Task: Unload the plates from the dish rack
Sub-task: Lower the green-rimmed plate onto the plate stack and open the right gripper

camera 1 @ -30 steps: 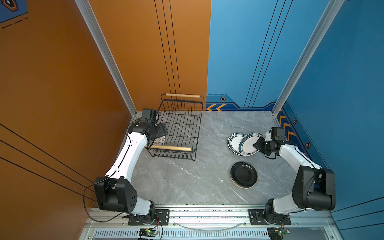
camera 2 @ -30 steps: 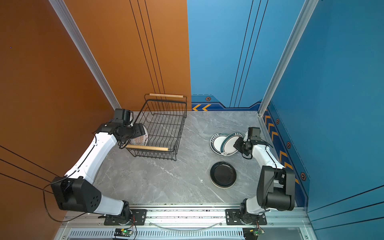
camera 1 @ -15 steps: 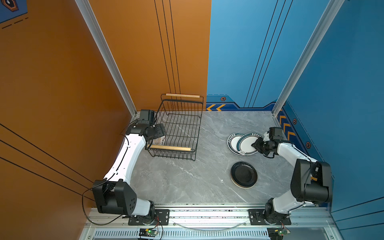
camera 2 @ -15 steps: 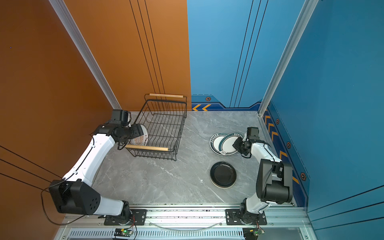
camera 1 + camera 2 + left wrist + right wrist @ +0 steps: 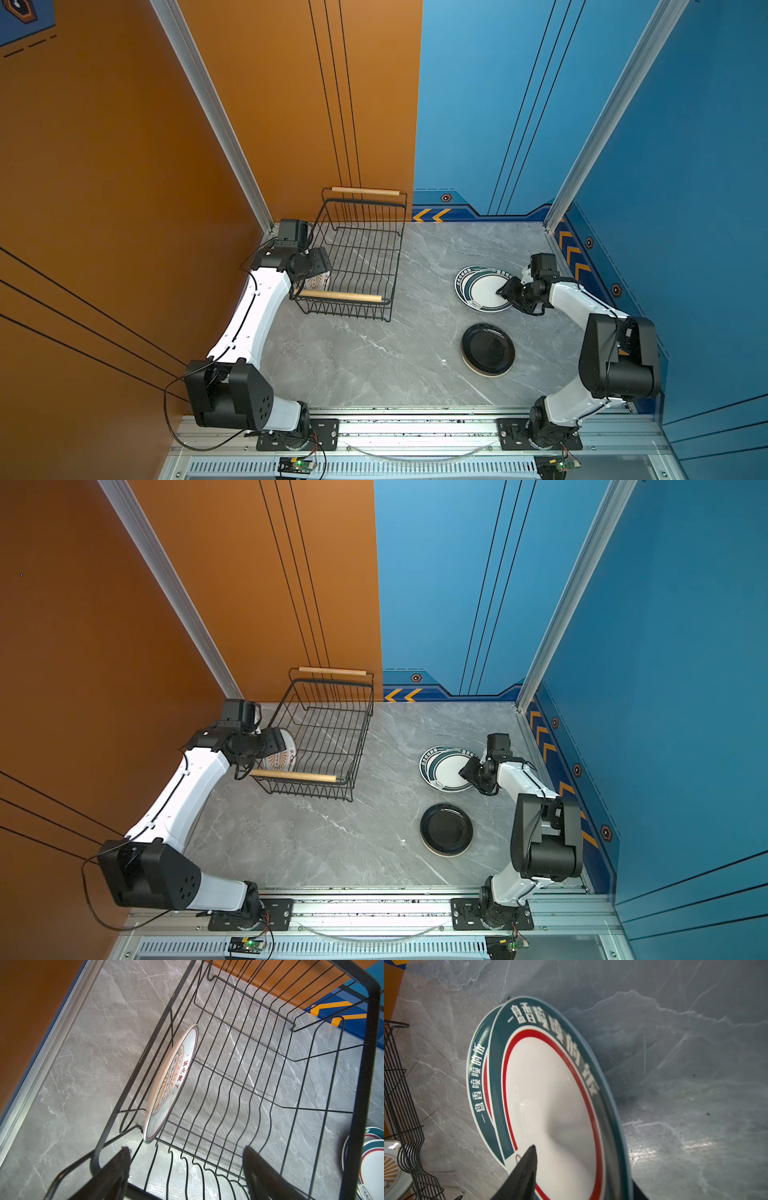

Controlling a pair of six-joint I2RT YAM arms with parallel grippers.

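Fingers of left gripper wide apart, holding nothing, at dish rack rim; sunburst plate stands on edge inside, against side wall. Right gripper parted astride rim of green-rimmed plate on table; black plate nearby.

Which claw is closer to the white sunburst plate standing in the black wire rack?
Left. The left gripper hangs open by the sunburst plate at a corner of the wire rack; the right gripper is across the table, over the green-rimmed plates.
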